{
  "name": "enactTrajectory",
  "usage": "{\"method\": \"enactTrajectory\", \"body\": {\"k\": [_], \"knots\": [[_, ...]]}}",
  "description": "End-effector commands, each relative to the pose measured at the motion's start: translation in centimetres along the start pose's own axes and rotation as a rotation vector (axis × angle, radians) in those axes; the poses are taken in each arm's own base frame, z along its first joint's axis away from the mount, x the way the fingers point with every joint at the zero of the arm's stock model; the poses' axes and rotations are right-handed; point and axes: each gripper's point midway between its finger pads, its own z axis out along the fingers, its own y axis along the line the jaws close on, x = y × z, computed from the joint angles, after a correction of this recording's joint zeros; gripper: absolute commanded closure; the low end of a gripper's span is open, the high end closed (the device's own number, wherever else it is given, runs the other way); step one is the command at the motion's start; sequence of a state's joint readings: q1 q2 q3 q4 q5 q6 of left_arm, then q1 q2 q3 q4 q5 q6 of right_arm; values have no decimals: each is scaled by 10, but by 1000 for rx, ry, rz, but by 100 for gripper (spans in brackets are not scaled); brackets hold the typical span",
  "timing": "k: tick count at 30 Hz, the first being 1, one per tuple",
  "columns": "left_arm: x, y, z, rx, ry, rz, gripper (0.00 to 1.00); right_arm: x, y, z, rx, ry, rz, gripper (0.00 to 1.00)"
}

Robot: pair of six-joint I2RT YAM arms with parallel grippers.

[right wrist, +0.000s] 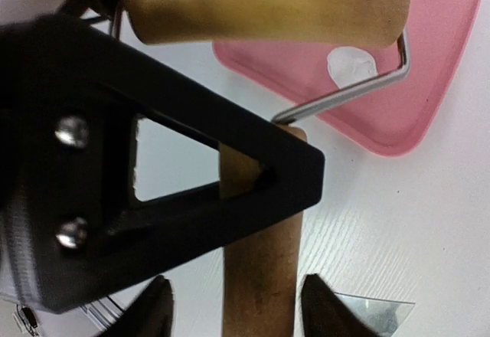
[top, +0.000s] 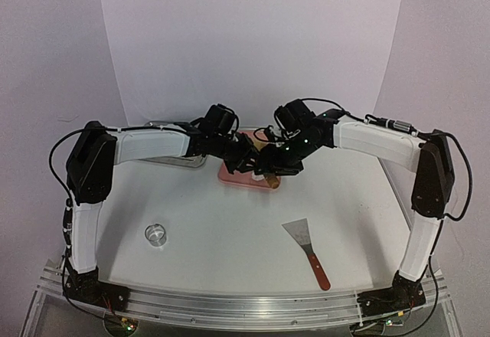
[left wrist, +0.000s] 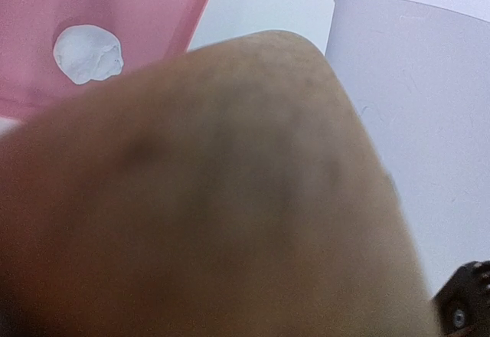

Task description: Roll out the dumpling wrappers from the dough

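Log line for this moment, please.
roller at mat | dough one blob on mat | right gripper open around handle | left gripper grip unclear

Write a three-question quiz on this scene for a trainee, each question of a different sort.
1. True or false: the white dough disc lies on the pink tray.
2. Which tool lies on the right arm's side? A) a scraper with a red handle B) a whisk C) a ladle
3. Fill in: the metal ring cutter stands nearer the base of the ___ arm.

Key: 1 true; 2 A; 3 left.
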State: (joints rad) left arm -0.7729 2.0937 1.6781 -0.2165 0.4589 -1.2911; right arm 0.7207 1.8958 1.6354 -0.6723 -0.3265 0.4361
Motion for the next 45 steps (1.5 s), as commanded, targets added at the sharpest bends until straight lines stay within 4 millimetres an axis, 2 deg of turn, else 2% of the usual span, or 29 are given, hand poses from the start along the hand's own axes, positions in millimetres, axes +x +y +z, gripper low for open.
{"method": "enactTrajectory", "body": {"k": [1, 4, 6, 12, 15, 20, 26, 31, 36, 39, 45], "knots": [[-17, -48, -33, 146, -106, 5, 100, -52, 34, -53, -46, -245, -67, 27], [-27, -57, -49, 200, -166, -23, 100, -60, 39, -68, -56, -292, -54, 13], [-31, -64, -61, 256, -208, -38, 100, -65, 42, -74, -75, -318, -30, 7], [-42, -75, -94, 363, -307, -104, 100, -72, 28, -74, -208, -341, 157, 4], [-43, -77, -107, 406, -327, -142, 100, -75, 26, -74, -323, -344, 226, 7], [-45, -78, -118, 440, -354, -182, 100, -77, 42, -71, -466, -327, 247, 12], [-49, -82, -127, 477, -380, -196, 100, -76, 48, -58, -526, -286, 280, 17], [-52, -81, -133, 497, -416, -196, 100, -84, 58, -55, -590, -278, 289, 29], [-55, -85, -137, 513, -442, -179, 100, -86, 60, -49, -620, -265, 313, 34], [-57, -82, -138, 508, -458, -180, 100, -94, 65, -50, -659, -274, 334, 41], [-62, -84, -154, 515, -547, -145, 100, -100, 69, -43, -712, -268, 377, 46]]}}
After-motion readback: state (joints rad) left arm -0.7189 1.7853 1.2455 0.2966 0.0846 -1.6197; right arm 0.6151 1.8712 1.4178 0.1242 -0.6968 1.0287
